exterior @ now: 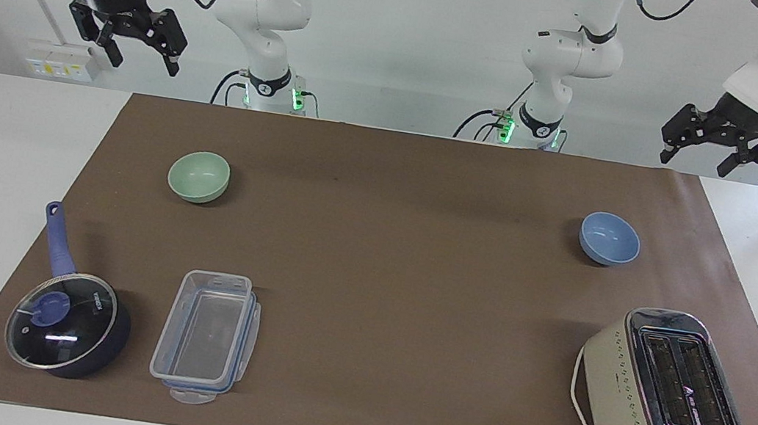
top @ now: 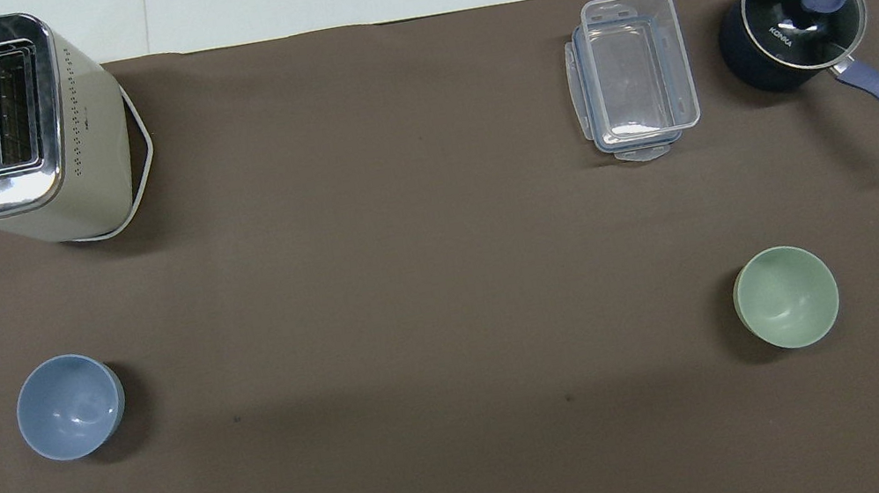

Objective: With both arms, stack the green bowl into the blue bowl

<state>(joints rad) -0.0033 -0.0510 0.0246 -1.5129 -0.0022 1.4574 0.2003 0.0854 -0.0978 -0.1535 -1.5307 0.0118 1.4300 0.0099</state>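
I have both pincers raised and spread wide, gripping nothing. The right gripper (exterior: 138,45) hangs high at its own end of the table, with the small round pale mint-green bowl (exterior: 199,176) sitting on the brown mat (exterior: 402,260) below it and a little toward the table's middle. The left gripper (exterior: 723,146) hangs high at its end, with the small round periwinkle-blue bowl (exterior: 610,238) below it and likewise a little toward the middle. The two bowls are well apart, both upright, mouths up.

I judge the green bowl light, stiff and smooth, so it could slip from a loose pinch. I would take it at the rim, one finger inside and one outside the wall. Nothing is started yet; the right arm should fetch it.
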